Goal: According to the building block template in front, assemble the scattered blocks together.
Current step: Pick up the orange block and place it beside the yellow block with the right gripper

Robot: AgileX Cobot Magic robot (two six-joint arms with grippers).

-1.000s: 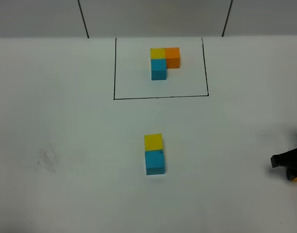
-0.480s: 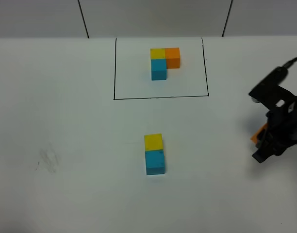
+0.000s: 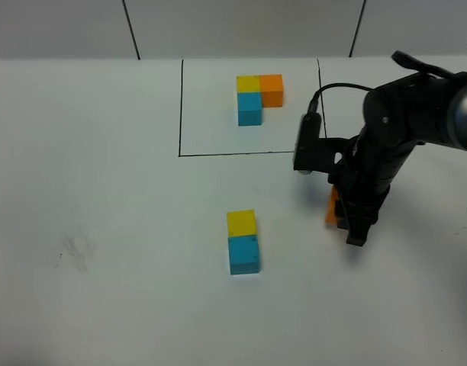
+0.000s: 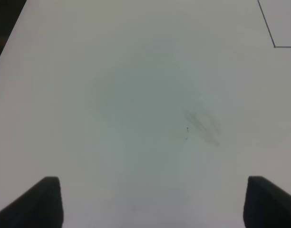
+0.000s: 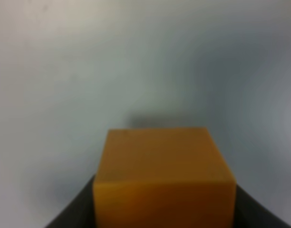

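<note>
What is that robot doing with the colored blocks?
It is copying the building block template drawn inside the black rectangle. The right end effector is carrying the orange block above the white table, to the right of the yellow block and blue block, which already sit touching. The left end effector is open and holds nothing.

My work table [image 3: 104,305] was white and flat, with soft, even light all over it. It had a faint gray smudge [image 3: 75,250] on one side. Behind it I saw a pale gray wall [image 3: 241,27] with two thin dark lines running up it.
</note>
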